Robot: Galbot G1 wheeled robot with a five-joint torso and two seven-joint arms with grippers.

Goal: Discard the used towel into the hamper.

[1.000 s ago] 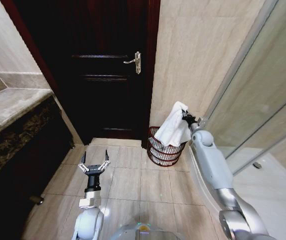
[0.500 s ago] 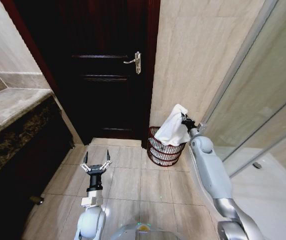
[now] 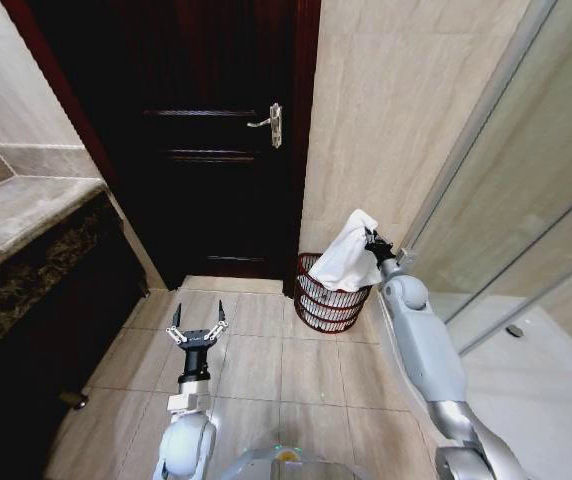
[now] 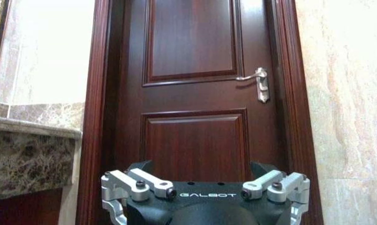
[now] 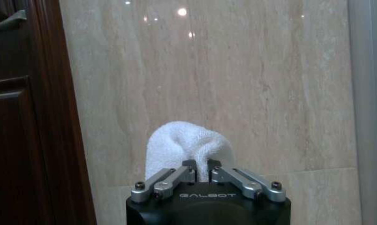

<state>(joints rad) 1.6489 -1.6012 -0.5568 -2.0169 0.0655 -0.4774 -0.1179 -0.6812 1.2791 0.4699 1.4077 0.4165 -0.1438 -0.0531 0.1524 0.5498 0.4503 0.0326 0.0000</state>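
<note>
Item one — the towel (image 3: 347, 259). White, bunched, hanging from your right gripper (image 3: 373, 243), whose fingers are pinched tight on a fold near the top. In the right wrist view the towel (image 5: 186, 147) puffs up just past the closed fingertips, so the hold looks secure. Most of the cloth drapes down and to the robot's left of the gripper, above the basket's rim. Holding it by the top lets it hang freely, so it should fall straight once you let go.

Item two — the hamper (image 3: 330, 297). Round, dark reddish-brown bars with hoops, standing on the tiled floor (image 3: 266, 370) in the corner where the door frame meets the stone wall (image 3: 396, 110). Something pale shows through its bars; you cannot tell what. The towel's lower edge overlaps the rim, though whether it touches is unclear.

Item three — your left gripper (image 3: 198, 330). Parked low over the floor, well apart from the hamper, fingers spread wide and holding nothing. It points at the dark wooden door (image 4: 195, 93), out of the working arm's way.

Item four — status. You are at the release stage, by the look of it: check that the bulk of the cloth hangs inside the rim, not over the wall-side edge.
</note>
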